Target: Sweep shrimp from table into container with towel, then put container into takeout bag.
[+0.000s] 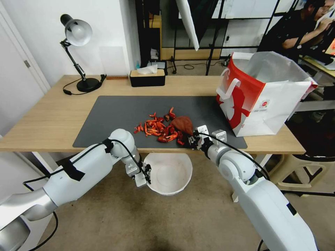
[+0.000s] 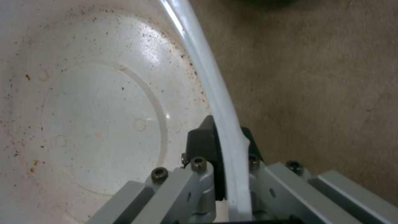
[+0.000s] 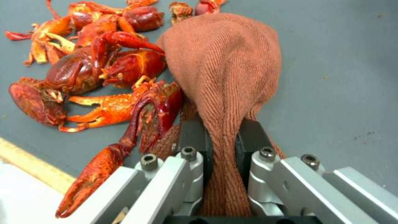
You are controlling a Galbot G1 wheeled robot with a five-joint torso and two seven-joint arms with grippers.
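A pile of red-orange crayfish pieces (image 1: 158, 127) (image 3: 99, 71) lies on the dark mat near the front edge of the table (image 1: 45, 122). My right gripper (image 1: 193, 140) (image 3: 223, 137) is shut on the rust-red towel (image 1: 182, 124) (image 3: 226, 62), which rests on the mat against the right side of the pile. Below the table's front edge, my left gripper (image 1: 148, 176) (image 2: 227, 140) is shut on the rim of the white container (image 1: 171, 174) (image 2: 95, 102), holding it under the pile. The container holds only small specks. The white and red takeout bag (image 1: 260, 94) stands open at the table's right end.
A black tissue box (image 1: 147, 77) and a desk lamp (image 1: 78, 52) stand along the back of the table. The grey mat (image 1: 115, 115) has bare room left of the pile. Carpet floor lies beneath the container.
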